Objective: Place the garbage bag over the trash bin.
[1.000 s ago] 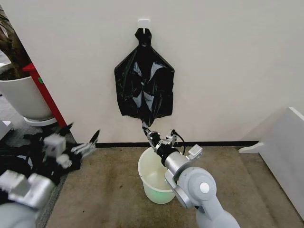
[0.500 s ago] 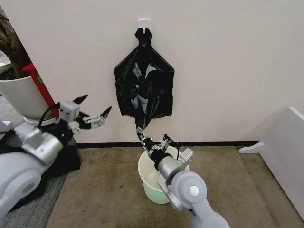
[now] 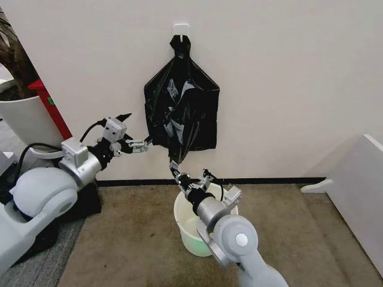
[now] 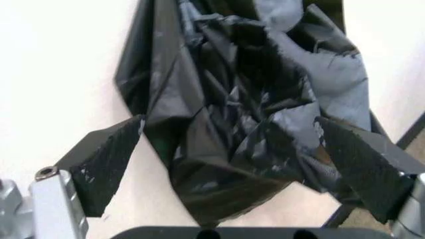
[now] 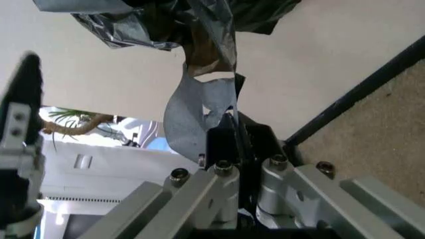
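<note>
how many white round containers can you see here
2: the small round white plastic trash bin on the carpet below the hanging black bundle of bags, and the larger white plant pot at far left. Others may be hidden.

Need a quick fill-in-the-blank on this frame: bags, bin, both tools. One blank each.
1. The right tool is shut on a strip of the ____.
2. The bundle hangs from a hook on the ____.
3. The left tool, beside the bundle's edge, has its fingers ____.
4. The trash bin stands on the ____.

Missing: garbage bag; wall; open; carpet
</note>
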